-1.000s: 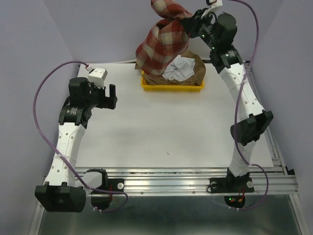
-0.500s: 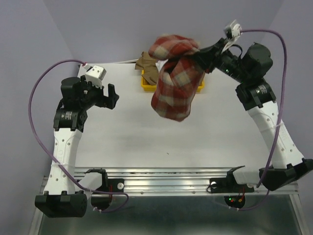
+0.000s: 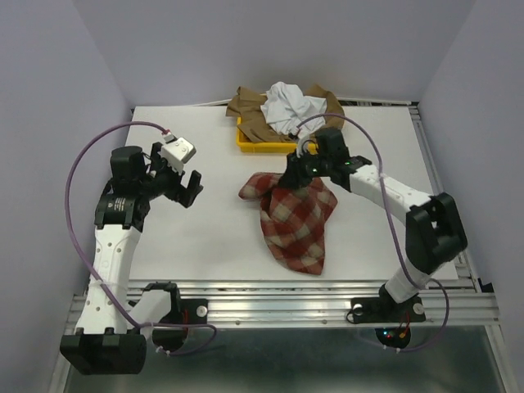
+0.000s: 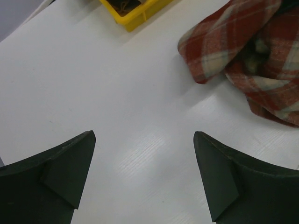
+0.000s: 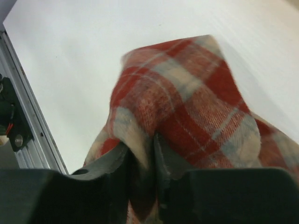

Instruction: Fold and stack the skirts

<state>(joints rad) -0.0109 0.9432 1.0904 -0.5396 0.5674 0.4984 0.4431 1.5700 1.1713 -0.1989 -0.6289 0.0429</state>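
Just changed: the checked skirt (image 3: 293,221), which a second ago hung bunched in the air over the yellow tray (image 3: 254,146), now lies on the table (image 3: 205,237), right of centre, running from the middle toward the near edge.
Right gripper (image 3: 296,172): down low at the skirt's far end. Its jaws are almost together, with a fold of checked cloth pinched between them. How firm the hold is cannot be told.
Left gripper (image 3: 195,190): jaws spread wide, holding nothing. It hovers over the left side of the table, well apart from the skirt and turned toward it.
Lie of the checked skirt: rumpled, humped and twisted at the far end, flatter toward the near edge. It is not spread out.
White skirt (image 3: 286,102): crumpled on top of the tan skirt (image 3: 246,110). Both sit heaped in and over the tray at the middle of the far edge.
Meaning for the task: the first skirt has reached the working area. It probably needs flattening before any fold. Nothing is folded or stacked yet, and two skirts wait in the tray.
Table surface: white and smooth, with a metal rail (image 3: 286,299) along the near edge.
Room: plain lilac walls (image 3: 246,41) stand close behind and on both sides.
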